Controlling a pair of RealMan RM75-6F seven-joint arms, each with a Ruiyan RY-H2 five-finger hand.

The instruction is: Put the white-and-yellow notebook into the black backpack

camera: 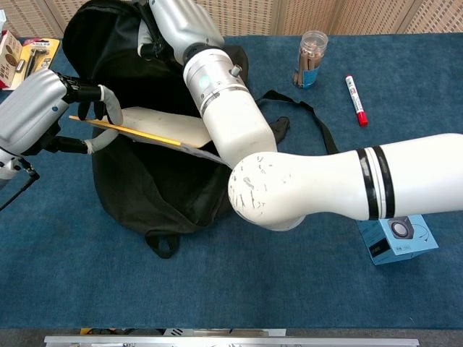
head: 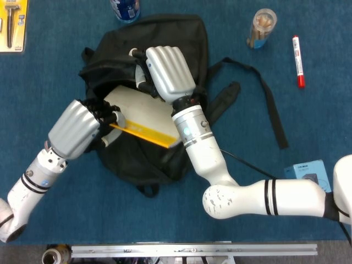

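Now we are in the insertion step, and we describe from big to small. Our right hand grips the upper edge of the black backpack and lifts it, so the mouth stays open just under its fingers. Our left hand pinches the near corner of the white-and-yellow notebook, thumb below and fingers above; the notebook lies between the two hands, tilted, with its far end already inside the opening and its yellow edge outside. To do this step well, we think the left hand should push along the plane of the notebook, toward the right hand, and lower the far end so it slides down inside and does not catch on the fabric. The right hand should keep the edge high until the notebook is deep, and only then should we release it.
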